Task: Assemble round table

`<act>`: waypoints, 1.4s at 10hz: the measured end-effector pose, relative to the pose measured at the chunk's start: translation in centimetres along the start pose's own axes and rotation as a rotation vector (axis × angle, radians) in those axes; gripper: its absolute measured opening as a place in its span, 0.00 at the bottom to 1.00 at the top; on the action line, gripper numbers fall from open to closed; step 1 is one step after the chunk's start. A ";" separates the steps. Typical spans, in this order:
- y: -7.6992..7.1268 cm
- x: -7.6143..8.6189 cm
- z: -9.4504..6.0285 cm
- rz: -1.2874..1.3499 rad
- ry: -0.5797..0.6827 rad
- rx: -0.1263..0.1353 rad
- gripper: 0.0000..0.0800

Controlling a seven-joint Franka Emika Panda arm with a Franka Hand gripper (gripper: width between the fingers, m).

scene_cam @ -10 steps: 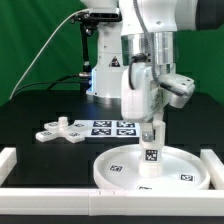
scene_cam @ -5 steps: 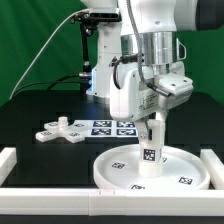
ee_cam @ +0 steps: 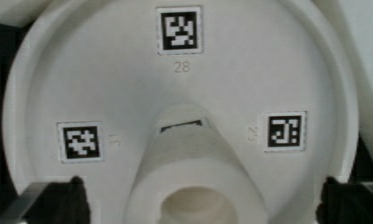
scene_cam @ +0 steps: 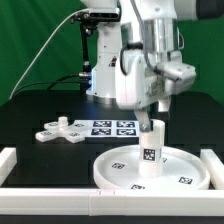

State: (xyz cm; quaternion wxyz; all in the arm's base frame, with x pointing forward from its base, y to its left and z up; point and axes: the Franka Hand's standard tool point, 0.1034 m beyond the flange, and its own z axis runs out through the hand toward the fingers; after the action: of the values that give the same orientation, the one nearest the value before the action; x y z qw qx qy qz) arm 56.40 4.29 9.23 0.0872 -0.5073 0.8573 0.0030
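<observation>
The large round rimmed disc (scene_cam: 115, 166) lies flat on the black table toward the exterior view's right. The short cylindrical leg (scene_cam: 150, 147) stands upright at its middle, with a tag on its side. My gripper (scene_cam: 151, 113) is straight above the leg's top and is open. In the wrist view the disc (ee_cam: 183, 90) fills the picture. The leg's top (ee_cam: 204, 206) sits between my two dark fingertips (ee_cam: 66, 202), which stand wide apart and clear of it; the gripper (ee_cam: 204, 204) is centred on it. The small cross-shaped base (scene_cam: 60, 130) lies apart at the exterior view's left.
The marker board (scene_cam: 112, 127) lies flat behind the disc. White border rails run along the front (scene_cam: 90, 196), the left (scene_cam: 8, 160) and the right (scene_cam: 212, 162). The arm's base (scene_cam: 100, 70) stands at the back.
My hand has turned about its vertical axis and risen slightly above the leg. The leg stays upright on the disc.
</observation>
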 end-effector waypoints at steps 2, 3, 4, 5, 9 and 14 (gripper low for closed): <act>0.0 0.0 0.2 -0.005 0.003 -0.001 0.81; 0.0 0.0 0.3 -0.007 0.004 -0.002 0.81; 0.0 0.0 0.3 -0.009 0.004 -0.002 0.81; 0.1 0.3 0.1 -0.080 0.003 -0.004 0.81; -0.3 3.4 -4.4 -0.322 -0.047 0.026 0.81; 0.2 3.0 -3.8 -0.362 -0.040 0.015 0.81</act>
State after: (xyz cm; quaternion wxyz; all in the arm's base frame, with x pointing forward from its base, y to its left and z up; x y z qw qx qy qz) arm 54.23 1.41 12.52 0.1070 -0.6524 0.7502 -0.0090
